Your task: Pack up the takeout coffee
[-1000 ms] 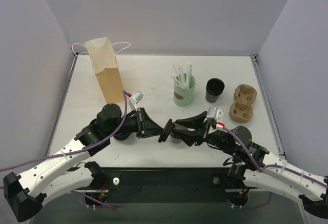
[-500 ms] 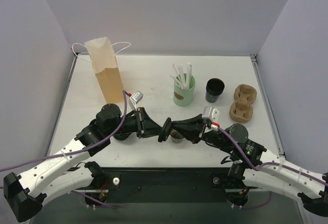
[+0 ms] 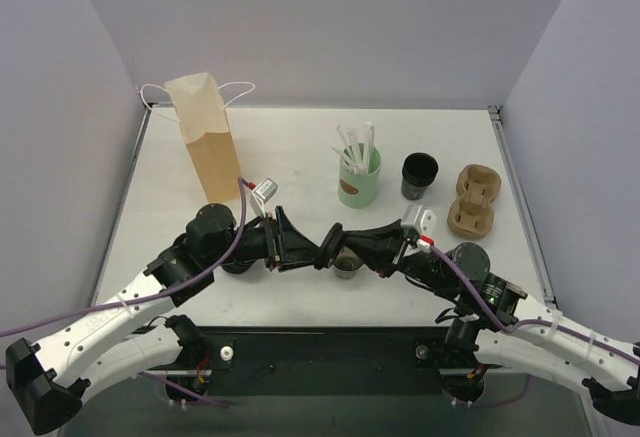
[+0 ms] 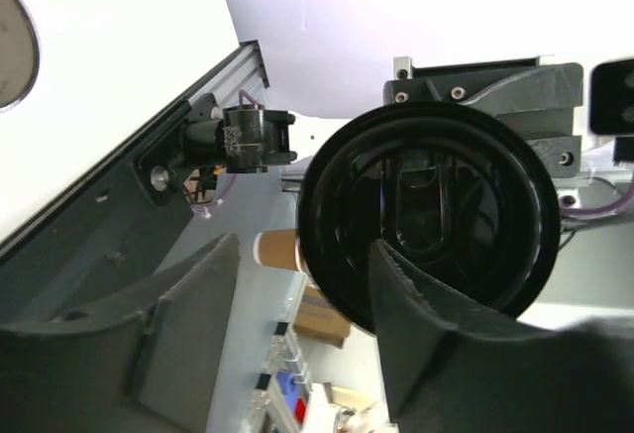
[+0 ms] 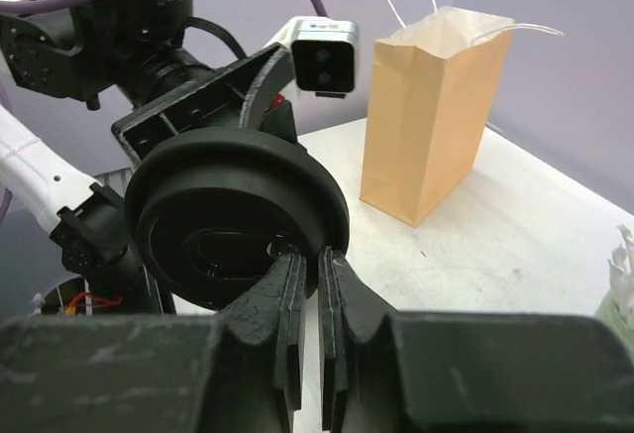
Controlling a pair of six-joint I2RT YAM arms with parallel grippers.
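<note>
A white table (image 3: 280, 157) fills the overhead view, with two robot arms reaching in from its near edge and meeting at the middle. A tall tan paper bag (image 3: 205, 147) stands open at the back left.

Along the back right sit a mint-green cup (image 3: 359, 185) holding white straws and a cardboard cup carrier (image 3: 472, 202). Between them, apart from both, stands the black takeout cup (image 3: 420, 175). It is upright and its mouth looks uncovered.

Its round black lid (image 5: 238, 215) is in the air where the arms meet, well apart from the cup. A small round object (image 3: 347, 269) lies on the table below the grippers, too hidden to identify.

The right gripper (image 5: 307, 265) has its jaws pressed almost together, pinching the lid's rim on edge. The left gripper (image 4: 297, 255) has its jaws spread, with the lid between them. Whether one finger touches the lid cannot be told.

The hold is probably weak, because only a thin bite of rim is caught. The lid could swivel or slip if a left finger drags on it while backing away. Carried toward the cup, it could clip the straws or seat crooked and tip the light cup.
</note>
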